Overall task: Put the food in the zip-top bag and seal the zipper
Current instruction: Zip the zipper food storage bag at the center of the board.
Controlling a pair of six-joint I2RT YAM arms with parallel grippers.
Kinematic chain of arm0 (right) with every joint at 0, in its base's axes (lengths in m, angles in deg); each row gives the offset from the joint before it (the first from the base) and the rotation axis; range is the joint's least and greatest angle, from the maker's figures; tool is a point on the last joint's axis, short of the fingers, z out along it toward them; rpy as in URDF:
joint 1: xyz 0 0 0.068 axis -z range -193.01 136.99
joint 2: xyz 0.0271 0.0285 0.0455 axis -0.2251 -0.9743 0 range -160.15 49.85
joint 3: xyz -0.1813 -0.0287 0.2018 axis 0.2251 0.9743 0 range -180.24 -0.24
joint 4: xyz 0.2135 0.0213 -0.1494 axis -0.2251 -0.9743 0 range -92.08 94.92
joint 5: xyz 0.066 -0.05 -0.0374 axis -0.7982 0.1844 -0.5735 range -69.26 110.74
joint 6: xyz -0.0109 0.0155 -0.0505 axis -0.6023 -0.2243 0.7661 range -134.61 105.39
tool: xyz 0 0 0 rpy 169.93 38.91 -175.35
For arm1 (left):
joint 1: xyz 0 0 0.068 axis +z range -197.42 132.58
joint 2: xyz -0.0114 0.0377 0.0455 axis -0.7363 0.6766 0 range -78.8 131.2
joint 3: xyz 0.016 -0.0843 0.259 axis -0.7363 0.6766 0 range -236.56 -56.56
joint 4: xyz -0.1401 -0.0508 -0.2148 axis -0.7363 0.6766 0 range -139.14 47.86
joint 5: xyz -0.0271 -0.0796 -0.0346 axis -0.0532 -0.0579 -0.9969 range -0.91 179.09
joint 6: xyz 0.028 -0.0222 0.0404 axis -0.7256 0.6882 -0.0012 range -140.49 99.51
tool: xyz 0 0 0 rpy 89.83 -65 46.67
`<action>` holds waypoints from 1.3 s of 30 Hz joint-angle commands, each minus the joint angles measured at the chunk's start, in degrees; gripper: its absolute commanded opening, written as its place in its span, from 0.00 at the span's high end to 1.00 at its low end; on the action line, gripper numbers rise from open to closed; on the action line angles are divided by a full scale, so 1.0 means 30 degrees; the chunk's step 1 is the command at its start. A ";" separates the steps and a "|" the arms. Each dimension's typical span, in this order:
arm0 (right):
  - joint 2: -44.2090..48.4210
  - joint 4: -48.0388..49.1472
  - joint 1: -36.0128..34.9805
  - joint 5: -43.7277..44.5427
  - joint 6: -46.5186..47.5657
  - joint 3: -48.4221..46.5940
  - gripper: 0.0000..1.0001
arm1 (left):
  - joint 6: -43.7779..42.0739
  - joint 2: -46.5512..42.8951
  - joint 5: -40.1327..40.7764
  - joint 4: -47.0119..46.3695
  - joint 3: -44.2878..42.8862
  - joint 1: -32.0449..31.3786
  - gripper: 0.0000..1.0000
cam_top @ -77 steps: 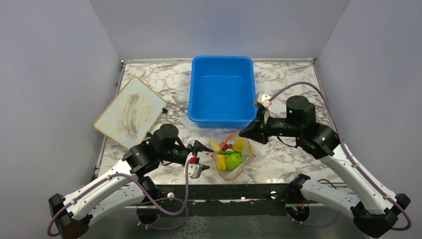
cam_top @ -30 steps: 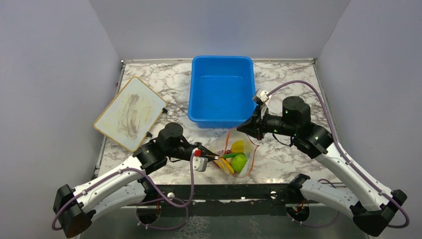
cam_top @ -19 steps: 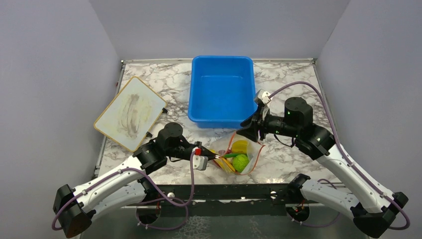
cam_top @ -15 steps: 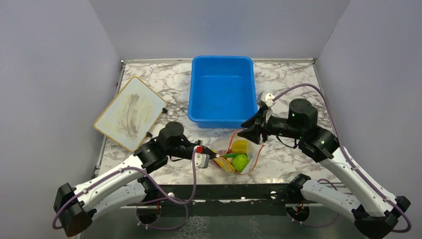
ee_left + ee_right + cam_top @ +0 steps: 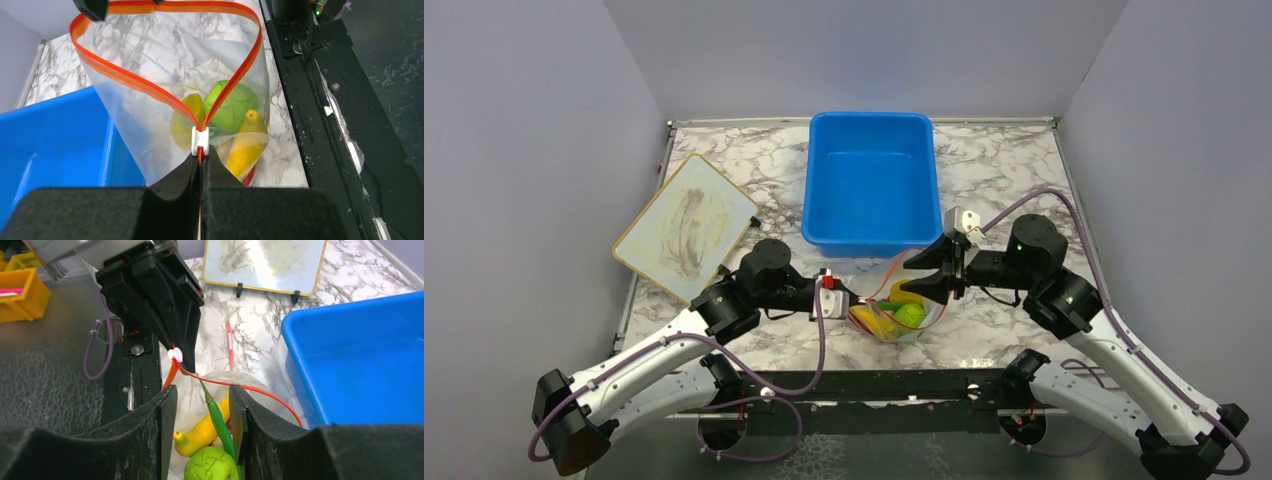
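We see the bag [image 5: 874,290] lying on the tabletop [image 5: 1004,170] at 6 o'clock from the blue tub [image 5: 869,120], close to the front edge and between the two arms. Its mouth is open, and in the left wrist view the orange zipper [image 5: 145,85] makes a wide loop. The left fingers [image 5: 201,162] are pressed fully together on the end of the zipper, just below the small white slider [image 5: 200,140]. In the top view they reach the bag from 9 o'clock. The right fingers [image 5: 936,275] stand about half apart at 2 o'clock from the bag and hold nothing. In the right wrist view they hang over the open mouth, and we cannot tell if they touch the plastic. Inside the bag we can see a green cabbage [image 5: 231,106], a yellow banana [image 5: 245,147] beside it, one more yellow piece [image 5: 181,122] on the other side of the cabbage, and a long thin green piece [image 5: 218,422]. A little red shows under the banana, but too little to name it. A white board [image 5: 686,225] rests at 8 o'clock from the tub, and a thin red stick [image 5: 230,342] lies on the tabletop between the board and the bag.
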 commanded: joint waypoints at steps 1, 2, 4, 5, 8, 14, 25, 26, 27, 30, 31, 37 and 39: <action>-0.0035 0.1544 -0.0114 -0.0472 0.1203 0.0524 0.54 | 0.1414 -0.0180 0.0745 -0.0912 -0.0968 0.0056 1.00; -0.0073 0.1614 -0.0178 -0.0378 0.1306 0.0625 0.53 | 0.1672 -0.0101 0.0745 -0.1067 -0.1027 0.0059 1.00; -0.0117 0.1962 -0.0295 -0.0249 0.1508 0.0897 0.52 | 0.1989 0.0161 0.0626 -0.1119 -0.1282 0.0057 1.00; -0.0164 0.2138 -0.0351 -0.0317 0.1505 0.0972 0.53 | 0.2059 0.0315 0.0562 -0.1046 -0.1422 0.0056 1.00; -0.0517 0.2794 -0.0627 -0.0788 0.1213 0.0885 0.59 | 0.2296 0.0729 0.0627 -0.0847 -0.1837 0.0056 1.00; -0.1175 0.3593 -0.1857 0.0310 0.1128 0.0918 0.59 | 0.2557 0.1273 0.1032 -0.0732 -0.2458 0.0056 1.00; -0.2324 0.3340 -0.4157 0.2572 0.2106 0.0835 0.63 | 0.2485 0.1830 0.0471 -0.0361 -0.3007 0.0081 1.00; -0.2435 0.3354 -0.4221 0.2723 0.2177 0.0792 0.64 | 0.2476 0.1820 0.0418 -0.0387 -0.2970 0.0066 1.00; -0.2504 0.3426 -0.4306 0.2900 0.2234 0.0772 0.64 | 0.2451 0.1800 0.0328 -0.0394 -0.2940 0.0057 1.00; -0.2746 0.3792 -0.4443 0.3336 0.2207 0.0825 0.67 | 0.2435 0.1774 0.0115 -0.0453 -0.2838 0.0057 1.00; -0.2829 0.3858 -0.4501 0.3430 0.2197 0.0842 0.67 | 0.2382 0.1730 -0.0048 -0.0461 -0.2824 0.0063 1.00; -0.2962 0.3627 -0.4737 0.3798 0.2465 0.0974 0.75 | 0.2043 0.1760 -0.0581 -0.0117 -0.2854 0.0063 1.00; -0.2936 0.3433 -0.4759 0.3918 0.2604 0.0934 0.81 | 0.1996 0.1739 -0.0563 -0.0093 -0.2842 0.0065 1.00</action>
